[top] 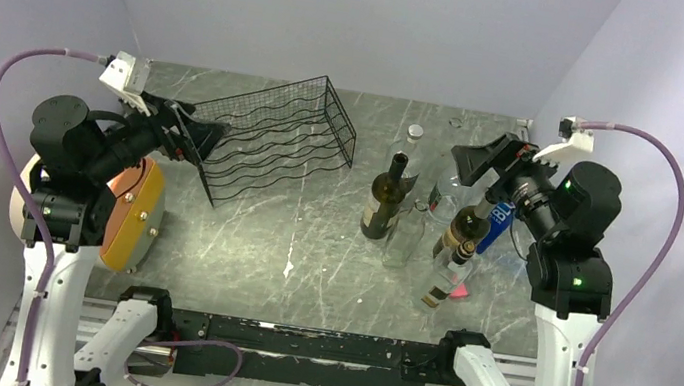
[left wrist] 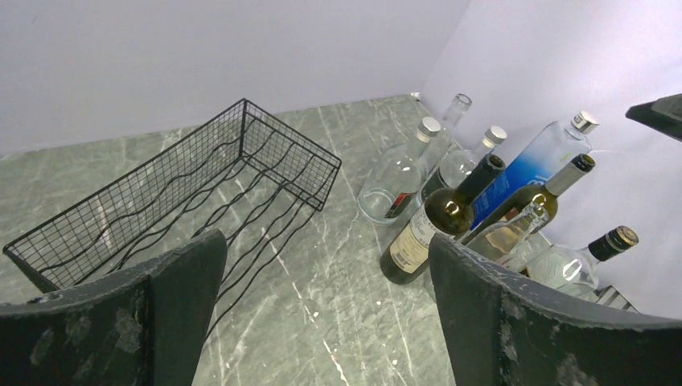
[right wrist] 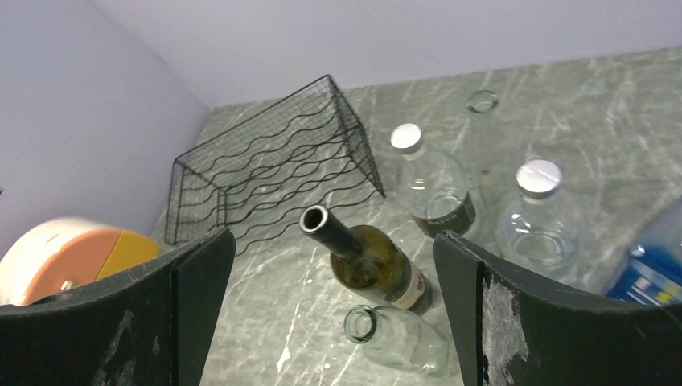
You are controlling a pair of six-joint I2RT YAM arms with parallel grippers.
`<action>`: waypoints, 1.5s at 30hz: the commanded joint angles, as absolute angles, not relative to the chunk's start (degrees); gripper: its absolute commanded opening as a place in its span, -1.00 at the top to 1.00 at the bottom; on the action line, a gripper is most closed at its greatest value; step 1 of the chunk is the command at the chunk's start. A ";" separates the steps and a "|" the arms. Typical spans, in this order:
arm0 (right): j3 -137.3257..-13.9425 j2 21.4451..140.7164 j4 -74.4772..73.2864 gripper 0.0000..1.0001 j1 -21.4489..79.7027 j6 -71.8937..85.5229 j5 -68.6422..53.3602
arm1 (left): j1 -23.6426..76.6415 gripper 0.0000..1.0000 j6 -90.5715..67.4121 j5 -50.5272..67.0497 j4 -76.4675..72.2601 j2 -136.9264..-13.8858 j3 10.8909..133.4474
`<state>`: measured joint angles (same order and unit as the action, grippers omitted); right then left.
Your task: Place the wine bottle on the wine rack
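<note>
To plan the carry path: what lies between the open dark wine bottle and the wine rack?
Nothing; the top view shows only bare table between the wine bottle and the wine rack.

No text is reading clearly anywhere. The blue bottle [top: 498, 223] is showing white lettering, too blurred to make out. The dark green wine bottle [right wrist: 374, 265] is carrying a pale label with print too small to read. A clear capped bottle [right wrist: 434, 186] is wearing a dark band label, its reddish wording illegible
</note>
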<state>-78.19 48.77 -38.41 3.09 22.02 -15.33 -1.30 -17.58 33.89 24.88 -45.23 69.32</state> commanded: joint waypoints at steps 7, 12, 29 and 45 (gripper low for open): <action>-71.04 46.62 -21.82 -0.99 3.62 19.99 -38.45 | -2.44 -0.97 -17.24 37.32 20.61 -44.57 66.72; -74.24 53.47 -27.46 -0.81 3.81 16.62 -39.74 | -2.56 -0.93 -18.85 35.79 18.30 -45.23 65.00; -79.73 67.63 -34.29 -0.62 30.70 11.66 9.99 | -2.66 -0.86 -20.48 36.14 12.48 -46.38 60.35; -75.71 71.56 -34.16 -0.08 34.44 7.98 13.15 | -2.64 -0.80 -20.30 42.85 4.61 -44.58 54.24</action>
<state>-77.03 71.96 -34.22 33.91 9.58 10.39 -2.02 -20.25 38.00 10.07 -46.09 56.47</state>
